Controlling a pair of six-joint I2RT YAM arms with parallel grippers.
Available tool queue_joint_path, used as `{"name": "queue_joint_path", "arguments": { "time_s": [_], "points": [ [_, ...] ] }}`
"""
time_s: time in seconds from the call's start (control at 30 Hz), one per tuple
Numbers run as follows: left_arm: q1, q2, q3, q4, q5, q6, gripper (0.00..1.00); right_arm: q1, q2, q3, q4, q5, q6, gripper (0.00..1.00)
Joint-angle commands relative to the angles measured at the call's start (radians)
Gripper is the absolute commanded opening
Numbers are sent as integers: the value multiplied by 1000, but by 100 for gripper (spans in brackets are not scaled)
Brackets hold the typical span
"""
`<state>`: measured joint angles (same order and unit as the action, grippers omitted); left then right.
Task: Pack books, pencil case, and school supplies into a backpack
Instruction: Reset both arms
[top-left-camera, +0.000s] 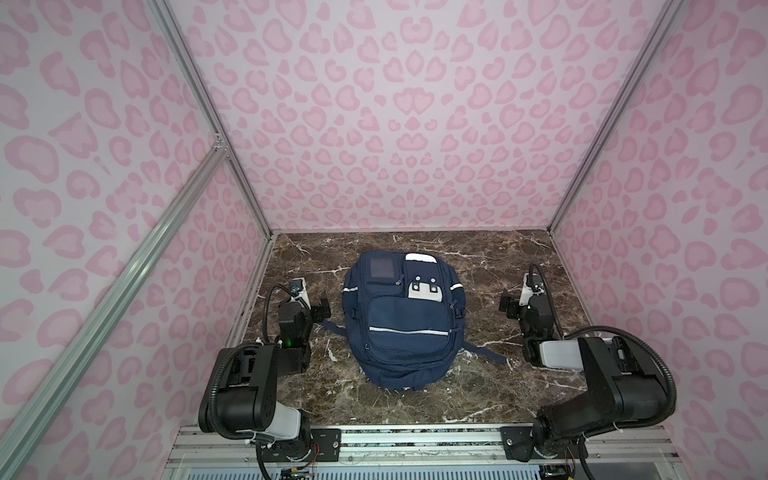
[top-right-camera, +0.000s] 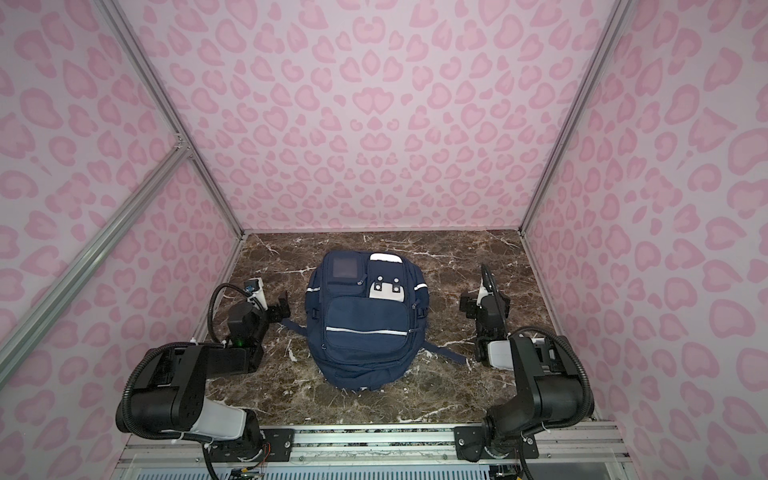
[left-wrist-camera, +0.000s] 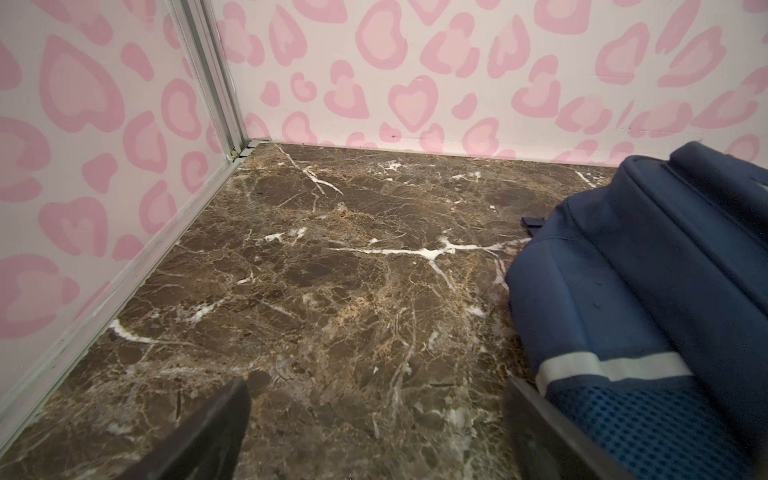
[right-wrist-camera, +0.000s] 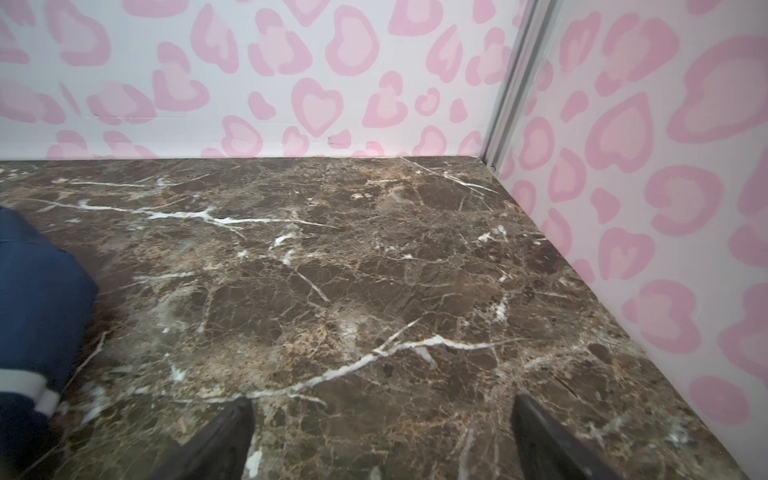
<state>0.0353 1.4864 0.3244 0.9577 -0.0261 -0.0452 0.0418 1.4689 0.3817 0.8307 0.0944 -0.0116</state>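
Pink heart-and-leopard printed panels (top-left-camera: 415, 124) close in three sides of a brown marble-patterned worktop (top-left-camera: 415, 407), hard, glossy and veined with white. At its centre lies the large navy-blue fabric backpack (top-left-camera: 401, 328), flat on its back with the front pockets facing up. I judge it sits there so both arms can reach it equally.

Its cloth is soft and rumpled, crossed by pale reflective stripes, with smooth white-grey patches near the far end. A blue mesh side pocket (left-wrist-camera: 665, 436) shows in the left wrist view.

The zips look closed to me, and I see no books, pencil case or school supplies anywhere, so I take them to be inside or out of view.

My left claw (top-left-camera: 322, 309) and right claw (top-left-camera: 509, 307) flank the bag. Each is spread wide and grips nothing. They hang low over bare marble, the left just beside the fabric, the right further off.
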Motion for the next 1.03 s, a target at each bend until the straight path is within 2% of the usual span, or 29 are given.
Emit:
{"name": "queue_joint_path", "arguments": {
  "time_s": [0.0, 0.2, 0.33, 0.37, 0.4, 0.43, 0.47, 0.53, 0.6, 0.67, 0.77, 0.87, 1.0],
  "points": [
    [0, -5, 0, 47, 6, -1, 97, 29, -71, 46, -139, -86, -70, 99],
    [0, -6, 0, 46, 7, 0, 97, 75, -23, 17, -61, -76, -134, 99],
    [1, -5, 1, 46, 6, -1, 97, 59, 9, 14, -19, 87, -38, 99],
    [0, -5, 0, 47, 5, -1, 97, 21, 55, -17, 71, 83, 9, 99],
    [0, -6, 1, 47, 7, -1, 97, -29, 114, -56, 240, 10, 40, 99],
    [1, -5, 1, 46, 8, 0, 97, -41, 93, -64, 231, -13, 50, 99],
    [0, -5, -1, 46, 7, -1, 97, -42, 57, -14, 58, -8, 49, 99],
    [0, -3, 2, 45, 8, 0, 97, -10, 114, -54, 242, 47, 26, 99],
    [0, -5, 3, 41, 6, -1, 97, -11, 60, -12, 59, 44, 33, 99],
    [0, -5, 2, 40, 6, 1, 97, -11, 99, -58, 226, 39, 27, 99],
    [-1, -5, 2, 42, 6, 1, 97, -11, 61, -18, 73, 40, 31, 99],
    [-1, -5, 2, 44, 6, 0, 97, -22, 105, -39, 189, 27, 41, 99],
    [-1, -4, 2, 43, 6, 1, 97, -22, 69, -12, 76, 21, 37, 99]
  ]
}}
